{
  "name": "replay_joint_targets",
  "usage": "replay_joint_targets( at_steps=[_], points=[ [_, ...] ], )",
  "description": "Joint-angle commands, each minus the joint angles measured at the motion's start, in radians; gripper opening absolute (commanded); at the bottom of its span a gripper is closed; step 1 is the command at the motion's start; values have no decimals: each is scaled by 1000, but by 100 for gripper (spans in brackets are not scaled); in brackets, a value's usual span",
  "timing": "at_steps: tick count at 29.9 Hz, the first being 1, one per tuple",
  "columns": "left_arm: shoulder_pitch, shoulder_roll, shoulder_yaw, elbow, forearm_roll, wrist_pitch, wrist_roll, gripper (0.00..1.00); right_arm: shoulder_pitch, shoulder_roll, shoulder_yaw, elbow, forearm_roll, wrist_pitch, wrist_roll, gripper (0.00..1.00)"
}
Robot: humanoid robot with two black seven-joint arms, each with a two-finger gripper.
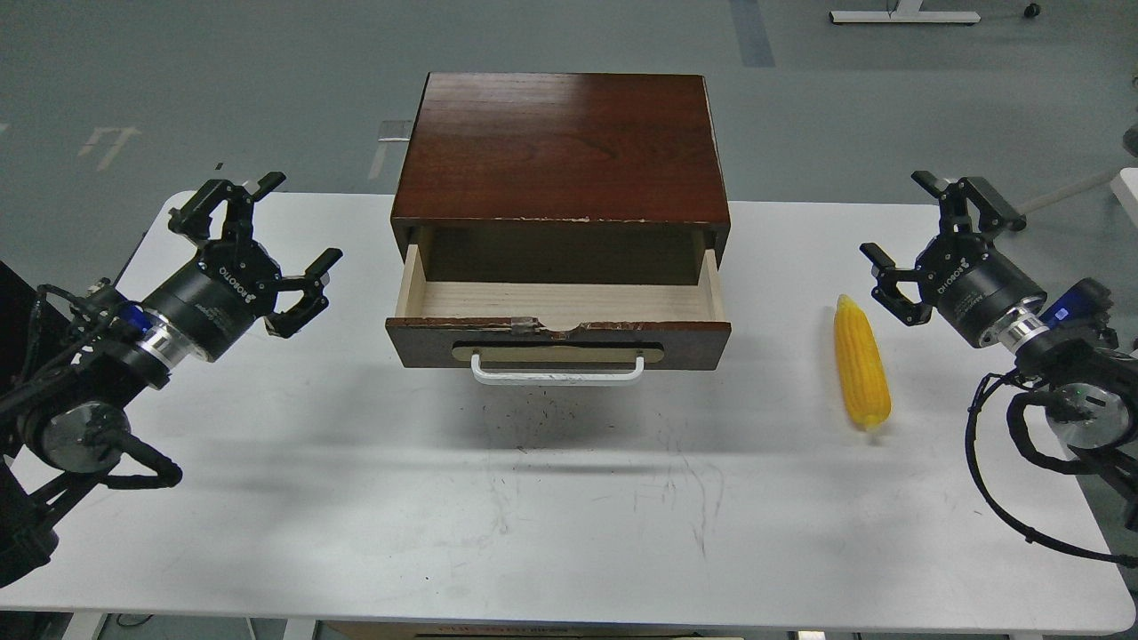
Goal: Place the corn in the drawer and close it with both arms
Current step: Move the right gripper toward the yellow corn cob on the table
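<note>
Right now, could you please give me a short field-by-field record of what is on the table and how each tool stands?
surface: white table
cabinet: dark brown wooden cabinet, centre rear
drawer: dark brown wooden drawer with pale interior, pulled open, nothing visible inside
handle: white bar handle on drawer front
corn: bright yellow tapered corn cob, lying on table right of drawer, not held
left tool: open, holding nothing, left of cabinet
right tool: open, holding nothing, right of corn
task state: corn not yet in drawer
</note>
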Motion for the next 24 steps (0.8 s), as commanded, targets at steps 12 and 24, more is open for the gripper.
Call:
replay_joint_targets(
  at_steps=[12, 24],
  points=[
    [13, 10, -38, -1, 2, 0, 3, 100, 38, -69, -23, 40, -69, 0, 0, 100],
    [-4, 31, -46, -14, 3, 0, -2, 100, 172, -253, -58, 92, -952, 0, 0, 100]
  ],
)
